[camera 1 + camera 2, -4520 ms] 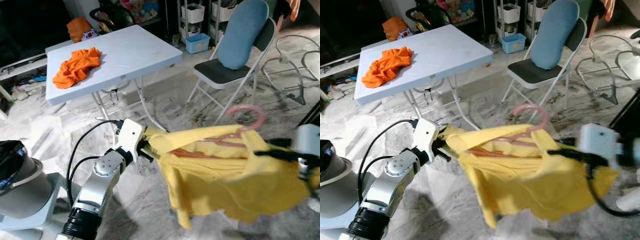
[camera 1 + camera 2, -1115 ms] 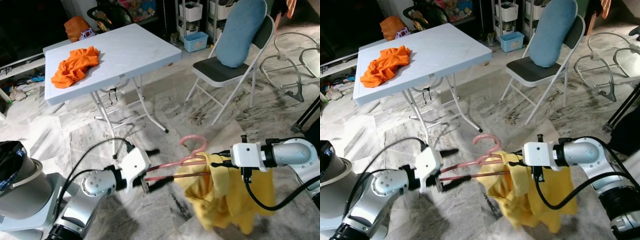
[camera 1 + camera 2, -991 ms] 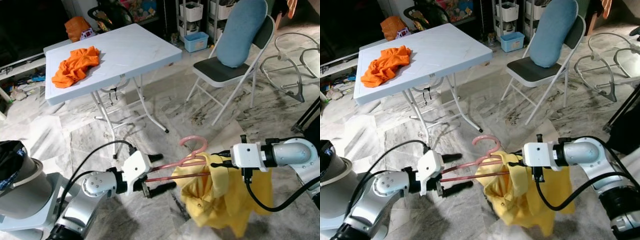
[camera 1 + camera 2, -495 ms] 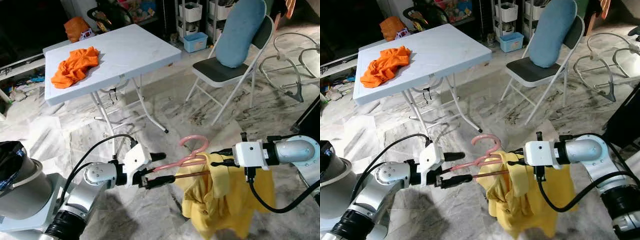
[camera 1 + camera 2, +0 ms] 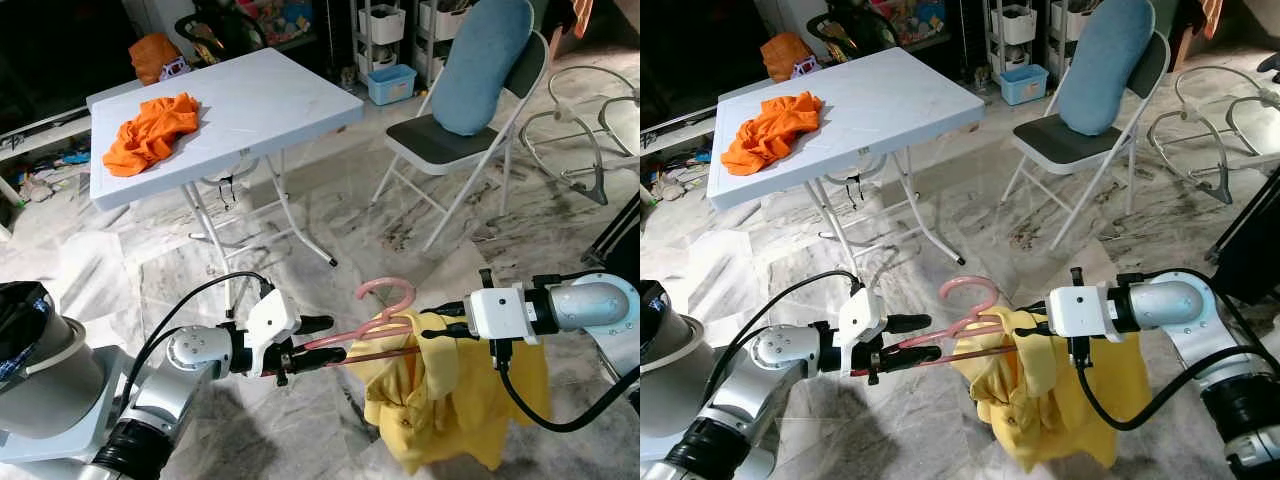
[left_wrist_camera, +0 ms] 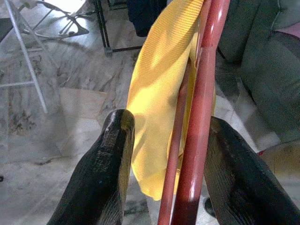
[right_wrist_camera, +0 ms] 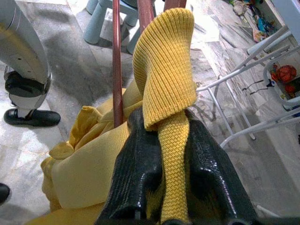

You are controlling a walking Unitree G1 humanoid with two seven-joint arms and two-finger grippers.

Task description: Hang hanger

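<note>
A pink hanger hangs level between my two grippers above the marble floor, hook upward. A yellow knitted garment is bunched on its right end and droops down. My left gripper is open, its black fingers straddling the hanger's two pink rods; the rods rest against one finger and stand off the other. My right gripper is shut on a fold of the yellow garment beside the hanger rod.
A white folding table with an orange cloth stands at the back left. At the back right is a folding chair with a blue cushion. A metal frame lies at the far right.
The garment, earlier stretched between both grippers, now hangs bunched at the right one. The left gripper has let go of it and has moved in around the hanger's left end, fingers closer together.
</note>
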